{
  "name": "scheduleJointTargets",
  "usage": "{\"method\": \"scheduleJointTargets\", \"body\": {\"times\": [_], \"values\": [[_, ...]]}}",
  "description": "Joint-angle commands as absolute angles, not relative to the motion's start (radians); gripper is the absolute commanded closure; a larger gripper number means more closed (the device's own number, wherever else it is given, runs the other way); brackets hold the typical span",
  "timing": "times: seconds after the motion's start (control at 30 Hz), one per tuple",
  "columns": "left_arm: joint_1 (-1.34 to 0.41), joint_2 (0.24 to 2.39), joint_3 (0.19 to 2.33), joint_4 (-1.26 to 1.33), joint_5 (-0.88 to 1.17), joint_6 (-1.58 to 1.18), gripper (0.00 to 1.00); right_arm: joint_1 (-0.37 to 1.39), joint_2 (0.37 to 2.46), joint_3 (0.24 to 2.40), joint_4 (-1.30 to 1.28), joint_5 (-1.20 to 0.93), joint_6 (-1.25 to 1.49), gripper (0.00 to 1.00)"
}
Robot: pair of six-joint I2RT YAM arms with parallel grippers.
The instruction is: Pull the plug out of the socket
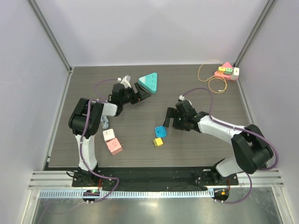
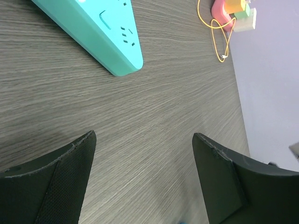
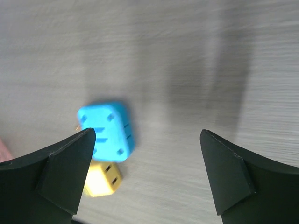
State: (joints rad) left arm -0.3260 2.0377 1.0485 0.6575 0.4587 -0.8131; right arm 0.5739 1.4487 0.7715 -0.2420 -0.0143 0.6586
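Note:
A teal triangular socket [image 1: 149,82] lies at the back middle with no plug showing in it; it also shows in the left wrist view [image 2: 98,32]. My left gripper [image 1: 142,92] is open and empty just beside its near corner [image 2: 144,135]. A pink socket [image 1: 226,71] with several coloured plugs in it sits at the back right, also in the left wrist view [image 2: 224,9]. My right gripper [image 1: 167,119] is open and empty [image 3: 147,132], just above and right of a loose blue plug [image 3: 106,130] and a yellow plug [image 3: 103,179].
A yellow cable [image 1: 212,77] loops beside the pink socket. The blue plug [image 1: 160,132] and yellow plug [image 1: 158,142] lie mid-table. A white cube [image 1: 109,135] and a pink cube [image 1: 113,146] lie near the left arm. Walls close in at the back and sides.

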Motion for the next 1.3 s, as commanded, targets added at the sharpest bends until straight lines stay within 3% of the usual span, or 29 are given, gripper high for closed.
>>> {"method": "scheduleJointTargets", "body": {"times": [0.0,0.43,0.73,0.93,1.03,1.27], "values": [[-0.328,2.031,1.04,0.73,0.477,-0.825,0.16,0.516,1.408,0.83,-0.301,0.17,0.707,0.0],[-0.327,2.039,1.052,0.752,0.494,-0.841,0.16,0.115,1.452,1.15,-0.23,0.624,0.758,0.0],[-0.324,2.057,1.1,0.749,0.528,-0.85,0.17,-0.098,1.725,1.423,-0.172,0.551,0.787,0.0],[-0.319,2.092,1.138,0.773,0.563,-0.891,0.18,-0.164,1.948,1.61,-0.082,0.499,0.551,0.01],[-0.31,2.126,1.157,0.795,0.578,-0.916,0.19,-0.199,2.019,1.652,-0.006,0.322,0.456,0.02],[-0.305,2.154,1.181,0.81,0.6,-0.936,0.23,-0.256,2.151,1.695,0.087,0.258,0.316,0.07]]}}
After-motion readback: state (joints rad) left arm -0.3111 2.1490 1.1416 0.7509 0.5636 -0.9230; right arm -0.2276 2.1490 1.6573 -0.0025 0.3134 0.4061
